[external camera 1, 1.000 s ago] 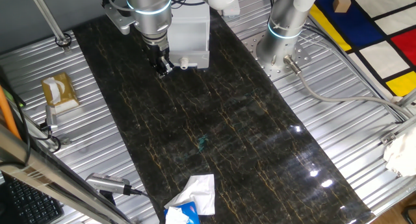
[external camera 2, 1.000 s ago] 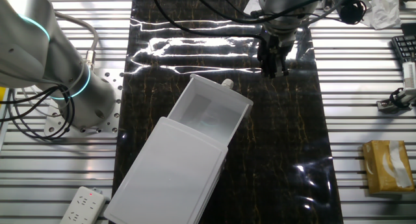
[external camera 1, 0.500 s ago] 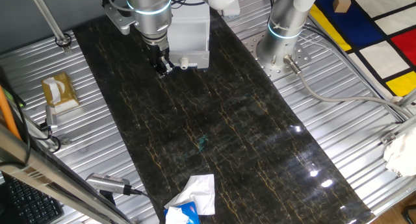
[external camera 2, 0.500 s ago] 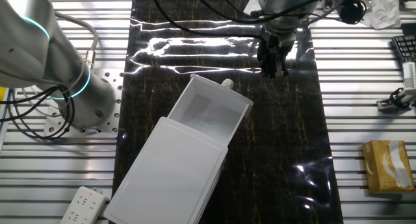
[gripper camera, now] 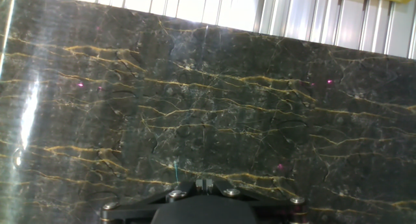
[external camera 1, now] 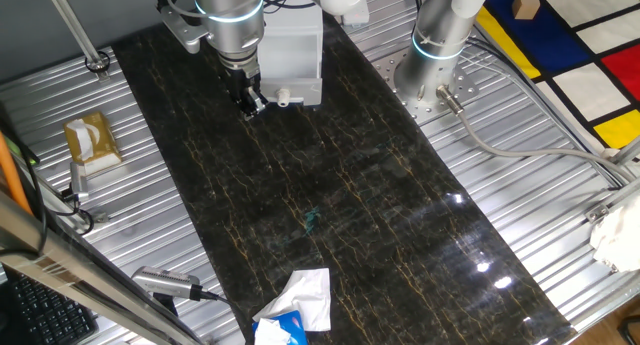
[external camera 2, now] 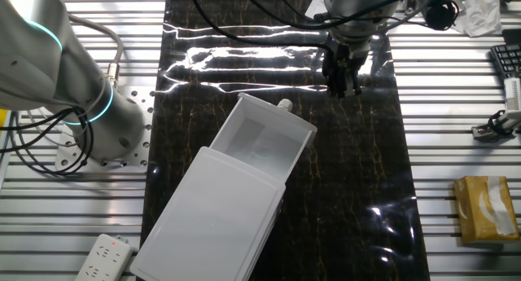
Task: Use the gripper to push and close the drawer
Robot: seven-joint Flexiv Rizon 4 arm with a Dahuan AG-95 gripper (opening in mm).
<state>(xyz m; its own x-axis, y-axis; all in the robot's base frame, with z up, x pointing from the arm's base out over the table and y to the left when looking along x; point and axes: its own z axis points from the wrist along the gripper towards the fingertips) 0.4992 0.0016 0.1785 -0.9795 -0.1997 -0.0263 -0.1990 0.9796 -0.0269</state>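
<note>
The white drawer (external camera 2: 264, 141) is pulled partway out of its white box (external camera 2: 212, 220); its front with the small round knob (external camera 2: 285, 105) faces the gripper. In one fixed view the drawer (external camera 1: 292, 55) sits at the table's far end with the knob (external camera 1: 283, 96) at its front. The black gripper (external camera 2: 340, 87) hangs from the silver arm with the cyan ring, a little to the side of the knob, apart from the drawer; it also shows in both fixed views (external camera 1: 249, 107). Its fingers are together and hold nothing. The hand view shows the shut fingertips (gripper camera: 204, 183) over dark marble; the drawer is out of that view.
A second silver arm on a round base (external camera 1: 432, 45) stands beside the drawer. Crumpled white tissue (external camera 1: 300, 303) lies at the mat's near end. A yellow tissue box (external camera 1: 90, 141) sits on the ribbed metal table. A white power strip (external camera 2: 104, 256) lies near the box.
</note>
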